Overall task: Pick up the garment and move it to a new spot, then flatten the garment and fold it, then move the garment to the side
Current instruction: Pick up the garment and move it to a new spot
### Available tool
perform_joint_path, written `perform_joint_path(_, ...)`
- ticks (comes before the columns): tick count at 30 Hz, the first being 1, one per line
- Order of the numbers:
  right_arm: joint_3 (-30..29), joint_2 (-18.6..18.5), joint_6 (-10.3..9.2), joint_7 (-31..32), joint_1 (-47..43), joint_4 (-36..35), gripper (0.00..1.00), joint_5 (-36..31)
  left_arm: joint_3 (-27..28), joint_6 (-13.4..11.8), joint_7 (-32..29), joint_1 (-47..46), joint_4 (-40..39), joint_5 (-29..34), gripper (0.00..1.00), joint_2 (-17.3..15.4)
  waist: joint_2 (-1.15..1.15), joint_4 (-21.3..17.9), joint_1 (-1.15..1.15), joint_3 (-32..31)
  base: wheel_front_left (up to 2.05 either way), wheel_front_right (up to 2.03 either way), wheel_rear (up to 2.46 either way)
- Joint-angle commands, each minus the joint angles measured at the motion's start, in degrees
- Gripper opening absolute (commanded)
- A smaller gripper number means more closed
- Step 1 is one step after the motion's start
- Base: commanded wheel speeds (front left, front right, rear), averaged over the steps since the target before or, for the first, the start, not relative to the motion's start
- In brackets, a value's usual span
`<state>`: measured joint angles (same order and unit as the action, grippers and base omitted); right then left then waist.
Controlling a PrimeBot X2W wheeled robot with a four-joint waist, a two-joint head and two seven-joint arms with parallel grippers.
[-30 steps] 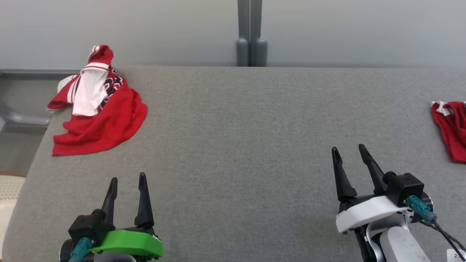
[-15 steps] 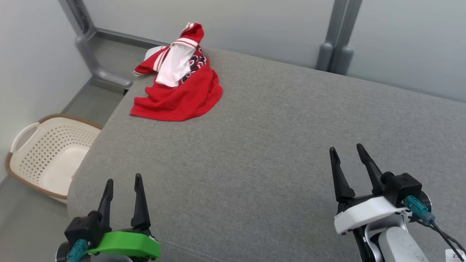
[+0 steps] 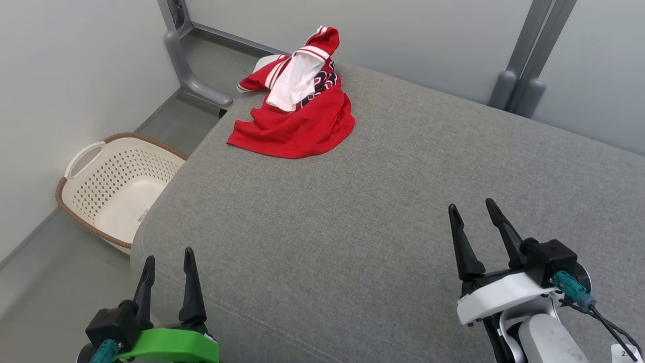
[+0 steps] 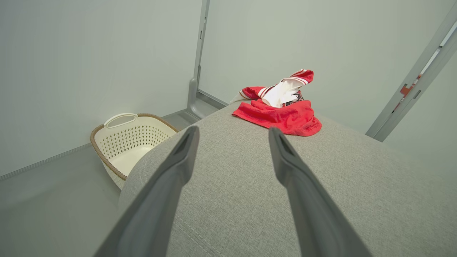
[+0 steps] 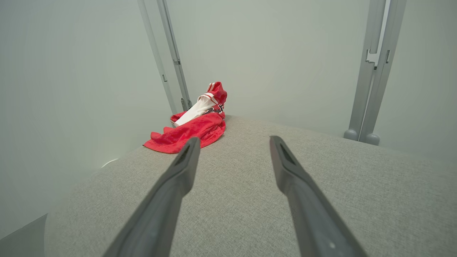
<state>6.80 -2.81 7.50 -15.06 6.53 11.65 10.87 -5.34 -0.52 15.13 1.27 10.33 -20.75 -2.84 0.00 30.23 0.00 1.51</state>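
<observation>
At the far left corner of the grey fabric-covered tabletop [image 3: 352, 227], the crumpled red-and-white jersey [image 3: 297, 121] lies untouched. The left tool [image 3: 169, 254] and right tool [image 3: 471, 204] stand wide open, empty, well apart from it. Pickup is not yet begun; next comes a reach to the heap

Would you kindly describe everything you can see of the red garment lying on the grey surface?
The garment is a red, soft-looking fabric with a white panel, red-and-white striped trim and partly hidden dark lettering. It lies crumpled in a heap, one striped part peaking upward at its far side. It rests at the far left corner of the grey padded surface, reaching the edge there. Only that surface touches it.
</observation>
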Motion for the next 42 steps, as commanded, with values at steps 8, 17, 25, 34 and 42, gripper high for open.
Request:
perform_joint_path(8, -0.85, -0.18, -0.02, -0.17, 2.11, -1.00, 1.00, -2.90, 2.49, 1.43, 0.00, -6.17, -0.70, 1.09, 1.00, -2.14, 0.00, -4.42, 0.00, 5.21, 0.00, 0.00, 0.00)
perform_joint_path(17, -1.11, -0.20, -0.02, -0.17, 6.35, -2.81, 1.00, -5.99, 5.79, 3.03, -3.96, -25.64, 0.03, 2.37, 1.00, -11.90, 0.00, -14.38, 0.00, 13.50, 0.00, 0.00, 0.00)
perform_joint_path(25, -2.08, -0.15, -0.02, -0.11, 9.95, -8.04, 1.00, -8.82, 6.45, 5.92, -14.27, -47.03, 13.19, -0.01, 1.00, -19.99, 0.00, -24.91, 0.00, 23.11, 0.00, 0.00, 0.00)
perform_joint_path(34, -3.08, -0.09, -0.02, 0.34, 10.24, -13.19, 1.00, -10.07, 5.06, 7.45, -20.98, -57.22, 27.79, -3.78, 1.00, -23.12, 0.00, -30.37, 0.00, 31.18, 0.00, 0.00, 0.00)
perform_joint_path(42, -3.98, -0.09, -0.02, 1.20, 9.53, -16.36, 1.00, -11.65, 3.63, 7.80, -21.03, -60.76, 36.71, -5.20, 1.00, -23.91, 0.00, -30.43, 0.00, 35.68, 0.00, 0.00, 0.00)
